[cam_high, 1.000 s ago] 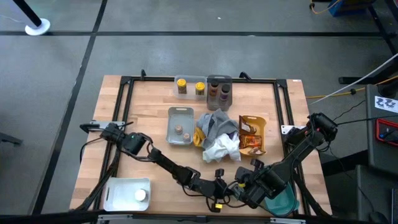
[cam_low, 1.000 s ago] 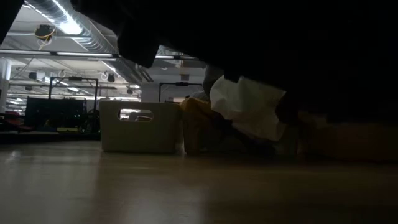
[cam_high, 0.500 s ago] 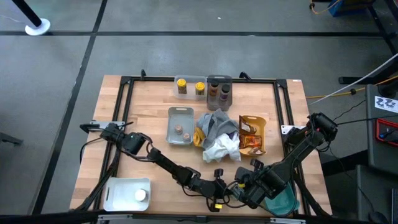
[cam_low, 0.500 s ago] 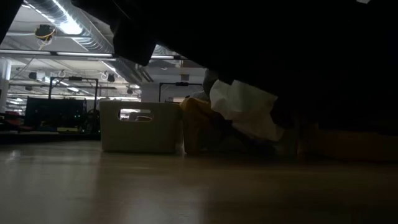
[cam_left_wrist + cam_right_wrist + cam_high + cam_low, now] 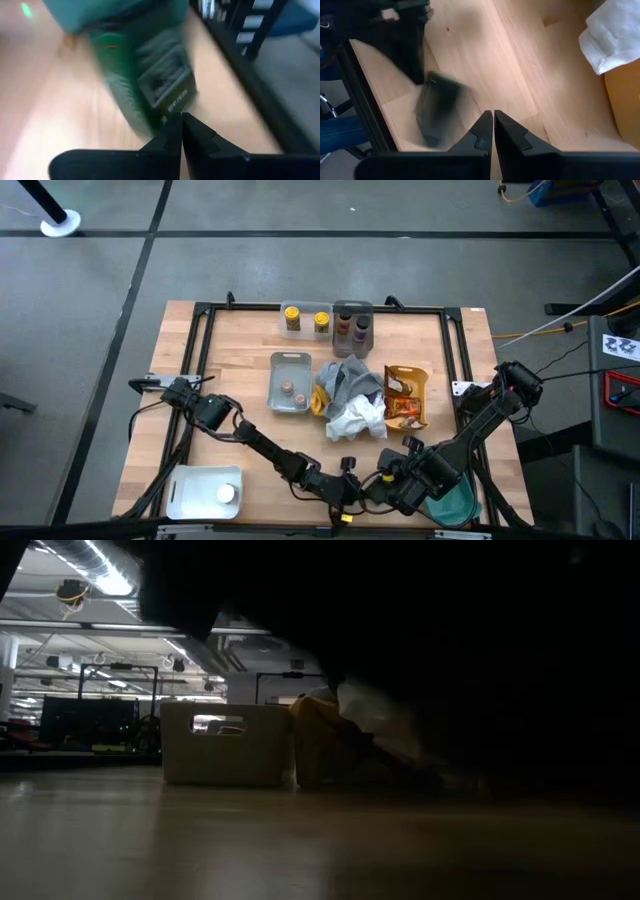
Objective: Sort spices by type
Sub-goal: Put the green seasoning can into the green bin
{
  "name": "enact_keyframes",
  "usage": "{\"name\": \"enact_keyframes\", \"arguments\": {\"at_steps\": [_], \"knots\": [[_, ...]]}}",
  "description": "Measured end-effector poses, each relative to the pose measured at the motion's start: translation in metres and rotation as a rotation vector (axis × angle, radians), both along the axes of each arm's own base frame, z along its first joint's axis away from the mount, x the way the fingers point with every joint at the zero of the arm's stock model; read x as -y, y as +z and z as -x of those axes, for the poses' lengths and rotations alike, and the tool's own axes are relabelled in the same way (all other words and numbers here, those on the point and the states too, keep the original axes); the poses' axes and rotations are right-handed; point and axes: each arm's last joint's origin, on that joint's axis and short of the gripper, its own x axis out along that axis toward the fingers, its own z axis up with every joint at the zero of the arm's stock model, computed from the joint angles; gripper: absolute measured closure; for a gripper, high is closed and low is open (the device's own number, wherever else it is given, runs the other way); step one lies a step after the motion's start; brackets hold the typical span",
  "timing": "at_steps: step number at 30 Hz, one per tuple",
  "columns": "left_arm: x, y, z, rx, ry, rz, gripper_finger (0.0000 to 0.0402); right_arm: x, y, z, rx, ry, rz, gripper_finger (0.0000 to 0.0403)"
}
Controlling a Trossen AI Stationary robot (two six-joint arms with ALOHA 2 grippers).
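Low in the frame, left gripper [image 5: 352, 492] and right gripper [image 5: 385, 478] nearly meet, fingers pressed together, empty. Dark arms hide most of the low view. Mid-surface, cloths [image 5: 350, 402] cover a tray; packets [image 5: 405, 397] beside. Jars [image 5: 305, 320] at top; labels unreadable.

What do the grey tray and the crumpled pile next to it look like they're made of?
The grey tray looks like moulded plastic, matte: smooth rounded rim with a cut-out handle slot. The crumpled pile looks like soft cloth, grey and white, folding and creasing loosely.
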Motion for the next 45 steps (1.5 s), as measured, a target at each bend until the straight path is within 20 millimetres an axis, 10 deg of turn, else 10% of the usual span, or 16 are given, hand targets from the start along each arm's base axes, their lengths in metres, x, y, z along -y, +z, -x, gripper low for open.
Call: {"name": "enact_keyframes", "arguments": {"at_steps": [37, 45], "knots": [[0.001, -0.002, 0.0, 0.004, 0.016, 0.028, 0.0399, -0.021, 0.007, -0.01, -0.008, 0.086, -0.344, 0.0382], [0.002, 0.001, -0.001, 0.027, 0.015, 0.041, 0.0399, -0.024, 0.001, -0.011, -0.047, 0.041, -0.375, 0.0289]]}}
